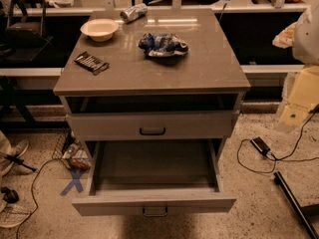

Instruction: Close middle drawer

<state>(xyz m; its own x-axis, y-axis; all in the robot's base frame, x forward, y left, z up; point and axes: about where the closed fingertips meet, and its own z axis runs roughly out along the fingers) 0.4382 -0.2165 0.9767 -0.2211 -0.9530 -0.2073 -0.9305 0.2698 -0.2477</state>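
The middle drawer point(154, 203) is pulled far out of the grey cabinet point(149, 78). It is a wide grey drawer with a small dark bar handle point(155, 211) at the centre of its front, and its inside looks empty. Above it sits the uppermost drawer point(152, 125) with its own dark handle. The lowest drawer is the open one. My gripper point(299, 103) shows as a pale shape at the right edge of the camera view, well to the right of the cabinet and above the floor, touching nothing.
On the cabinet top lie a white bowl point(99, 29), a can on its side point(133, 12), a crumpled blue bag point(162, 45) and a dark flat packet point(91, 62). On the floor are cables and a power brick point(260, 145) at the right, a snack packet point(75, 156) and a blue X mark point(75, 181) at the left.
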